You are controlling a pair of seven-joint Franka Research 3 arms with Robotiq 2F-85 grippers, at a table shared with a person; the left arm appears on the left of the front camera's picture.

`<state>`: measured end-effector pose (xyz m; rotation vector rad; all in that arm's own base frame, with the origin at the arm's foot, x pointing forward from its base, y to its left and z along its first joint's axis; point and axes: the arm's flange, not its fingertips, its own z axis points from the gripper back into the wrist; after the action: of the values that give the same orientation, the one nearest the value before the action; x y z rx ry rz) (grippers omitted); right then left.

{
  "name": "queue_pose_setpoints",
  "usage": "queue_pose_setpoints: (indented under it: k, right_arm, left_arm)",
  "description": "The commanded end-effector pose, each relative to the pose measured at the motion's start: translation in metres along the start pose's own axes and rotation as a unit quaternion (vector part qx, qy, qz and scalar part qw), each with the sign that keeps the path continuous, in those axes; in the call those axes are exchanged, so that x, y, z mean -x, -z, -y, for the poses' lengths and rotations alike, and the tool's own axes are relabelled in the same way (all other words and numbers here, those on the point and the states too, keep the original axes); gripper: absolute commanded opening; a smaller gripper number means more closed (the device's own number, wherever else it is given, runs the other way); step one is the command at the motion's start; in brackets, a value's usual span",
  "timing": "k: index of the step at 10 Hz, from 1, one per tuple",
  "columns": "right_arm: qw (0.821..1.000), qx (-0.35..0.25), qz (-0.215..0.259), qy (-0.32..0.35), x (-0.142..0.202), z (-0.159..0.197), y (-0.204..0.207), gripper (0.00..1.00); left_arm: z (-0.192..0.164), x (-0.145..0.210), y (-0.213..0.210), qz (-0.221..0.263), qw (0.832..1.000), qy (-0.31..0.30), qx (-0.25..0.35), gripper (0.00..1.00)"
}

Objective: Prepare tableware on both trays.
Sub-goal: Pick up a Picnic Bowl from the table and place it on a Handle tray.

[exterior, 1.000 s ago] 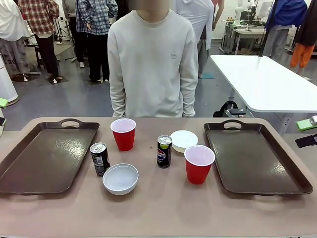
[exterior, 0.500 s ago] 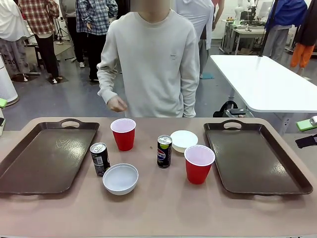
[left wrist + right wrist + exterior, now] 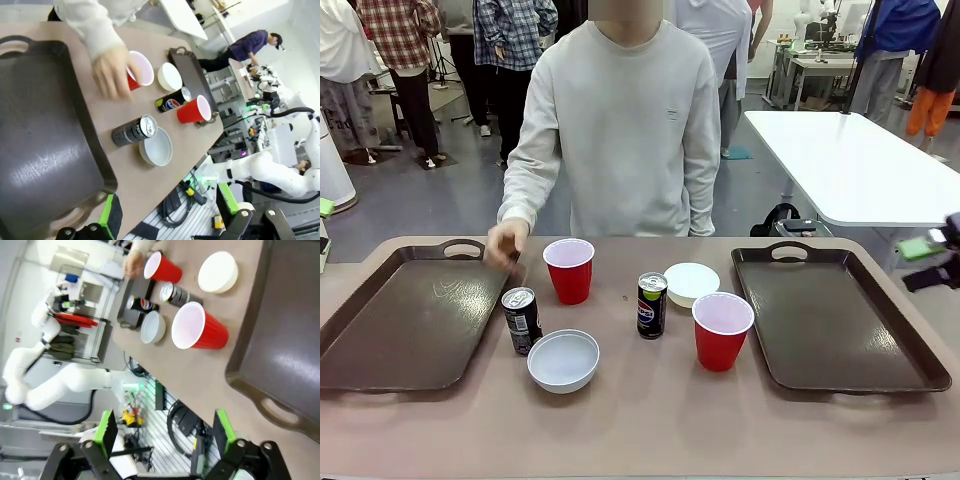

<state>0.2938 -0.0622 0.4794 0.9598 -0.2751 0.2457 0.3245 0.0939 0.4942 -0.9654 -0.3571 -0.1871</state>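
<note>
Between the left tray [image 3: 410, 320] and right tray [image 3: 840, 320], the tableware [image 3: 652, 305] is standing unsorted. I am holding my left gripper [image 3: 167, 210] and right gripper [image 3: 164, 432] wide open and empty (the person's hand [image 3: 505, 243] is hovering there), so waiting clear seems wisest.

Left tray [image 3: 410, 320], right tray [image 3: 840, 320]: dark brown moulded plastic, semi-gloss, catching glare. Left one has pale scuff marks.
Far red cup [image 3: 569, 275], near red cup [image 3: 721, 345]: thin plastic, glossy red outside, smooth white inside.
Near bowl [image 3: 561, 379], far bowl [image 3: 691, 282]: white, smooth, low sheen. Plastic or ceramic, can't tell.
Left can [image 3: 522, 322], right can [image 3: 652, 308]: metal, glossy black printed walls, bare silver lids.
Table [image 3: 640, 430]: matt beige top, no glare.
Person's sweater [image 3: 630, 130]: pale matt knit cloth, soft folds.
</note>
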Motion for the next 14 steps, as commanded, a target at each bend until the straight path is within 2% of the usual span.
queue_pose_setpoints:
  k: [1,4,6,7,8,10,11,12,14]
  right_arm:
    - [0.997,0.079,-0.013,0.02,-0.047,-0.035,0.034,1.0]
    - [0.975,0.215,-0.034,0.052,-0.095,-0.039,0.078,1.0]
    - [0.953,0.288,-0.07,0.057,-0.116,-0.041,0.117,1.0]
    - [0.936,0.339,-0.077,0.061,-0.13,-0.043,0.146,1.0]
    - [0.926,0.365,-0.084,0.055,-0.138,-0.047,0.173,1.0]
    - [0.908,0.407,-0.088,0.056,-0.15,-0.046,0.212,1.0]
    - [0.911,0.4,-0.088,0.05,-0.154,-0.051,0.219,1.0]
    - [0.92,0.38,-0.086,0.045,-0.134,-0.045,0.203,1.0]
    - [0.92,0.38,-0.086,0.045,-0.134,-0.045,0.203,1.0]
  left_arm:
    - [0.0,-0.001,-0.002,0.003,1.0,0.001,0.005,1.0]
    - [0.0,-0.001,-0.002,0.003,1.0,0.001,0.005,1.0]
    - [0.0,-0.001,-0.002,0.003,1.0,0.001,0.005,1.0]
    - [0.0,-0.001,-0.002,0.003,1.0,0.001,0.005,1.0]
    - [0.0,-0.001,-0.002,0.003,1.0,0.001,0.005,1.0]
    - [0.0,-0.001,-0.002,0.003,1.0,0.001,0.005,1.0]
    - [0.0,-0.001,-0.002,0.003,1.0,0.001,0.005,1.0]
    - [0.0,-0.001,-0.002,0.003,1.0,0.001,0.005,1.0]
    - [0.0,-0.001,-0.002,0.003,1.0,0.001,0.005,1.0]
